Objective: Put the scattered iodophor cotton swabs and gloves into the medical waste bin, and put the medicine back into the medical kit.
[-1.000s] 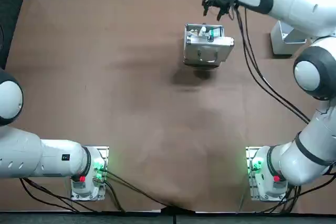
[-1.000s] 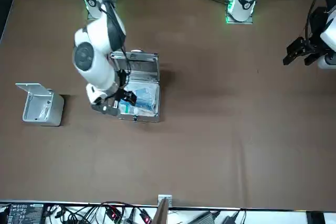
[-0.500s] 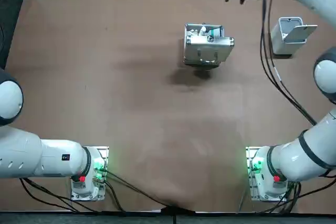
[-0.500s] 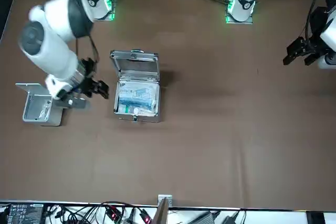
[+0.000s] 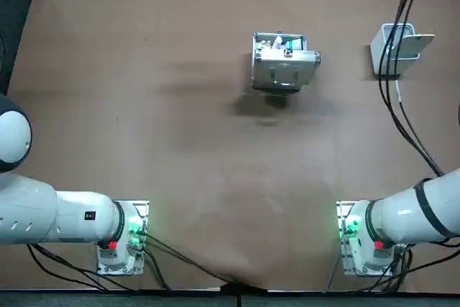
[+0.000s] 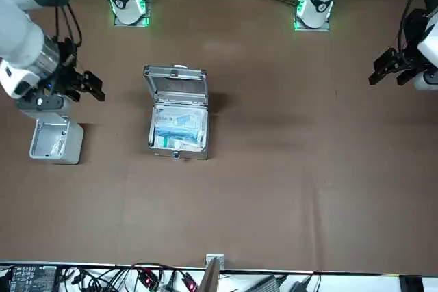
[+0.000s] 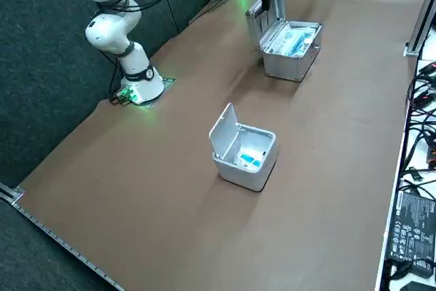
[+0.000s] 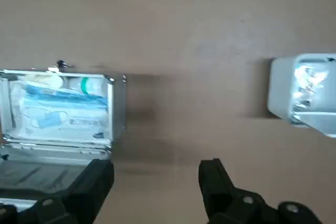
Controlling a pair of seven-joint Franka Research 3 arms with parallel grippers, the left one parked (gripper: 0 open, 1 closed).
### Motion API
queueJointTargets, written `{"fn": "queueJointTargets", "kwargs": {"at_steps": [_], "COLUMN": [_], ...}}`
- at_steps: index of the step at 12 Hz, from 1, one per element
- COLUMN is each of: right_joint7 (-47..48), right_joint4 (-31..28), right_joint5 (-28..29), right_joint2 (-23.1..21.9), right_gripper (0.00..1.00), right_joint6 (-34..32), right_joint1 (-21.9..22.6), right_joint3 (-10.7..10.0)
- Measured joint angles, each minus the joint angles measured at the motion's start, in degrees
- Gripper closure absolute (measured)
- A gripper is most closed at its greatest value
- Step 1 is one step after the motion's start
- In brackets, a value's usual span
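Above the far side of the brown table [image 6: 287, 169], my hand [image 8: 156, 177] hangs empty, fingers [image 8: 212, 174] apart, between the open silver metal medical kit [image 6: 176, 85], medicine [image 6: 179, 128] inside, and the white plastic waste bin [image 7: 240, 174]. Hazard: a low sweep would strike either raised lid.

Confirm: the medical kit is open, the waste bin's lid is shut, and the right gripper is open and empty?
Not quite: the lid of the waste bin stands open, as the right side view shows. The medical kit is open, and the right gripper, by the bin, is open and empty.
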Motion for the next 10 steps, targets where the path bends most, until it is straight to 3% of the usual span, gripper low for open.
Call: {"fn": "queueJointTargets", "kwargs": {"at_steps": [10], "right_joint7": [-9.5], "right_joint4": [-1.6], "right_joint5": [-2.5], "right_joint2": [-4.9], "right_gripper": [0.00], "right_joint6": [-6.3], "right_joint1": [-6.5], "right_joint3": [-1.8]}}
